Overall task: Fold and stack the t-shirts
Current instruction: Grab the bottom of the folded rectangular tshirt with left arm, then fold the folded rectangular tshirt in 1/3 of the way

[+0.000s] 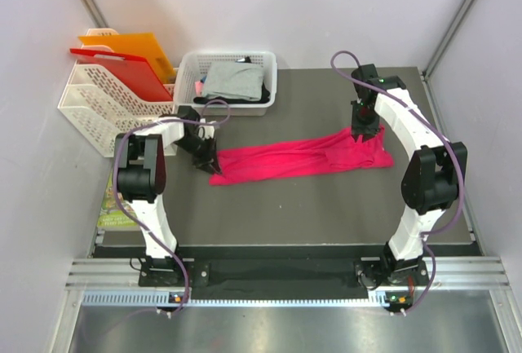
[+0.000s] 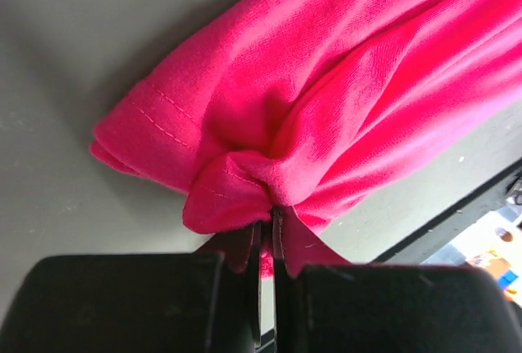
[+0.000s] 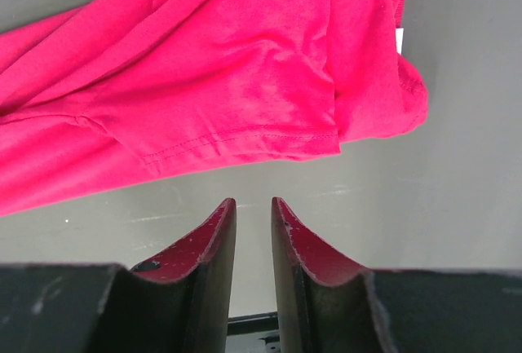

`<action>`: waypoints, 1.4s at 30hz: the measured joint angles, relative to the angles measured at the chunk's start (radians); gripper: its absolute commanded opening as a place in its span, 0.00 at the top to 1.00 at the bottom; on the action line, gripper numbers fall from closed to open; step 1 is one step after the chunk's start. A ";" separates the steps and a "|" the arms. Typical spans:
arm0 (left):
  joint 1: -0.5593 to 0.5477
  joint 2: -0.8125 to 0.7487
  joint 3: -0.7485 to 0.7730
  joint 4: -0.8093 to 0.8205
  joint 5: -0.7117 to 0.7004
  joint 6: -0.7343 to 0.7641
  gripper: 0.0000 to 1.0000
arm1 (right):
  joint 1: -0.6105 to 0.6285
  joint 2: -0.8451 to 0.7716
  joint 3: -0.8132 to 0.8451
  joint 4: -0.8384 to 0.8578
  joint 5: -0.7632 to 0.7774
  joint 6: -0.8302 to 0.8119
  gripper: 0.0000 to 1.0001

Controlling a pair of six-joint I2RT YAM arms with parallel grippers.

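Zero shirts folded so far, as far as I can tell. The pink t-shirt point(image 1: 302, 157) is the only one out on the table point(image 1: 310, 214). It lies mid-table as a long rumpled band running from 9 o'clock to 3 o'clock, bunched up rather than spread flat.

The grey t-shirt point(image 1: 232, 80) and the black t-shirt point(image 1: 263, 92) sit in the white basket point(image 1: 189, 63) up at the table's 11 o'clock edge (the black one is mostly hidden, just a dark bit on the grey one's 3 o'clock side). No stack exists anywhere yet.

The left gripper point(image 2: 267, 239) is at the band's 9 o'clock end, and its fingers are pinched together on a gathered bit of the hem. The wrist view shows pink cloth squeezed right between them.

The right gripper point(image 3: 253, 210) is at the 3 o'clock end. Its fingers are a narrow gap apart with nothing in between. It's over the cloth, with the shirt's stitched edge just off at its 6 o'clock, and I can't see it touching the cloth.

My read is that this is very early. One end is grabbed and the other isn't, so the pink one needs flattening and then folding. After that the same has to happen for the two in the basket, plus the stacking. Basically everything's left.
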 measured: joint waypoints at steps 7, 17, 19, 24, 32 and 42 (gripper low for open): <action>0.027 -0.044 0.001 -0.029 -0.119 0.072 1.00 | 0.000 0.000 0.000 0.006 -0.001 0.000 0.76; 0.192 -0.145 0.039 -0.150 -0.273 0.216 1.00 | 0.000 -0.010 -0.021 0.030 -0.024 0.008 0.77; 0.184 -0.147 0.089 -0.195 -0.263 0.216 1.00 | 0.000 -0.016 -0.033 0.033 -0.029 0.009 0.77; 0.121 -0.146 0.289 -0.278 -0.217 0.199 1.00 | 0.000 -0.033 -0.073 0.046 -0.040 0.011 0.77; -0.108 -0.097 0.509 -0.344 -0.183 0.174 1.00 | 0.000 -0.084 -0.130 0.069 -0.045 0.012 0.77; -0.312 0.042 0.579 -0.437 -0.179 0.152 1.00 | 0.000 -0.139 -0.197 0.087 -0.046 0.015 0.77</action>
